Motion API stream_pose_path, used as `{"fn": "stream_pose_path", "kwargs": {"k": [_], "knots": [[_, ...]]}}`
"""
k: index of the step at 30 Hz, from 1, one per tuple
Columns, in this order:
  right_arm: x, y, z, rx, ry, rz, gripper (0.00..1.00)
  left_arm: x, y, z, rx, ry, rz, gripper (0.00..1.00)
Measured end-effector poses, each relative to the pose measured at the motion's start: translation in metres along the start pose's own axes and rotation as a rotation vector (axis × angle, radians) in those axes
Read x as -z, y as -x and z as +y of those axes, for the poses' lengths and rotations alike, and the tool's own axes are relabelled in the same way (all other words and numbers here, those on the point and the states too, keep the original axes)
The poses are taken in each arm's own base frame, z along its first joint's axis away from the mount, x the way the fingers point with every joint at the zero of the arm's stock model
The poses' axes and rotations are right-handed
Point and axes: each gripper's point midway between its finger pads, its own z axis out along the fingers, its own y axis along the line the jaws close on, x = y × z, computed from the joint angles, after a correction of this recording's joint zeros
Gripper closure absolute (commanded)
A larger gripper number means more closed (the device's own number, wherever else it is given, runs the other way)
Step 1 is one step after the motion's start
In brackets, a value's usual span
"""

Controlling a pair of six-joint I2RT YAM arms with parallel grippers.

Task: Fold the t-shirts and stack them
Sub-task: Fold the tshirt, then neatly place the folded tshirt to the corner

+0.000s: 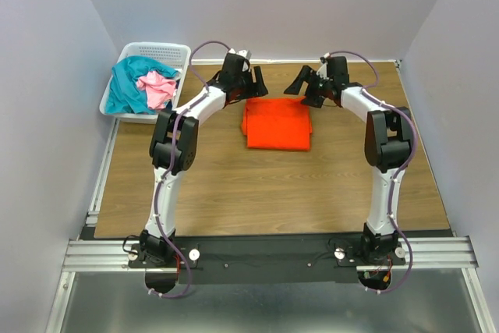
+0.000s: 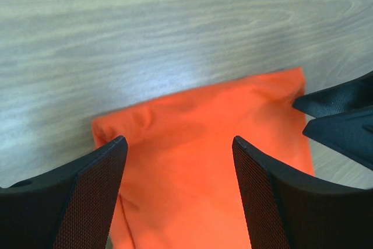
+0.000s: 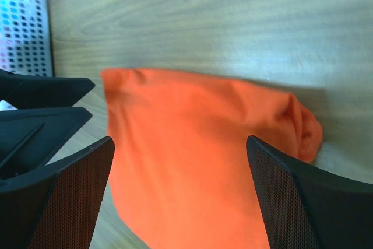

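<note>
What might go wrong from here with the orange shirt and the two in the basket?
The left claw and right claw hang open, close together by the orange shirt; they might collide or snag the fold. The pink shirt lies on the teal shirt in the basket; lifting one may drag both.

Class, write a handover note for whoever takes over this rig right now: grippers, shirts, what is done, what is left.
Left gripper: open, empty, above the folded bright orange cloth t-shirt.
Right gripper: open, empty, above the same shirt.
That shirt lies on the wooden table.
Teal cloth t-shirt and pink cloth t-shirt: crumpled in the white slatted plastic basket, far left.
Done: orange folded.
Left: fold teal and pink, stack all three.
</note>
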Motion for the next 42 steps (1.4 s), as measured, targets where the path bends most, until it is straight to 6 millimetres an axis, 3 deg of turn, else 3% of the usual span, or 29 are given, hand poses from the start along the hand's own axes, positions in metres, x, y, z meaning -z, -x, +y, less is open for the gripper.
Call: {"fn": "stream_pose_path", "kwargs": {"k": [5,12,24,27,28,31,32,35,37,40,42], "knots": [[-0.007,0.018,0.008,0.016,0.022,-0.030,0.00,-0.014,0.017,-0.005,-0.009,-0.017,-0.032,0.20],[-0.031,0.006,-0.016,-0.025,-0.009,0.007,0.00,-0.038,-0.014,0.019,0.010,0.025,0.045,0.20],[-0.032,0.012,-0.019,-0.024,-0.002,-0.006,0.00,-0.039,-0.013,0.022,0.015,0.025,0.046,0.20],[-0.024,0.014,-0.017,0.014,-0.020,-0.001,0.00,-0.034,-0.011,0.021,0.013,0.030,0.052,0.02],[-0.019,0.016,-0.016,0.025,-0.027,-0.005,0.00,-0.031,-0.009,0.019,0.012,0.033,0.052,0.02],[0.009,0.025,-0.003,0.075,-0.053,-0.043,0.00,-0.006,0.008,0.009,0.003,0.042,0.019,0.02],[0.027,0.023,0.002,0.093,-0.068,-0.057,0.00,0.008,0.014,0.004,0.000,0.043,0.004,0.02],[0.082,0.035,0.029,0.155,-0.078,-0.154,0.00,0.058,0.034,-0.014,-0.012,0.037,-0.066,0.02],[0.117,0.034,0.041,0.184,-0.090,-0.215,0.00,0.102,0.048,-0.029,-0.019,0.020,-0.136,0.02],[0.145,0.019,0.039,0.194,-0.116,-0.254,0.00,0.162,0.054,-0.043,-0.020,-0.010,-0.245,0.02],[0.151,-0.003,0.021,0.174,-0.166,-0.230,0.00,0.188,0.041,-0.041,-0.010,-0.019,-0.286,0.02]]}}
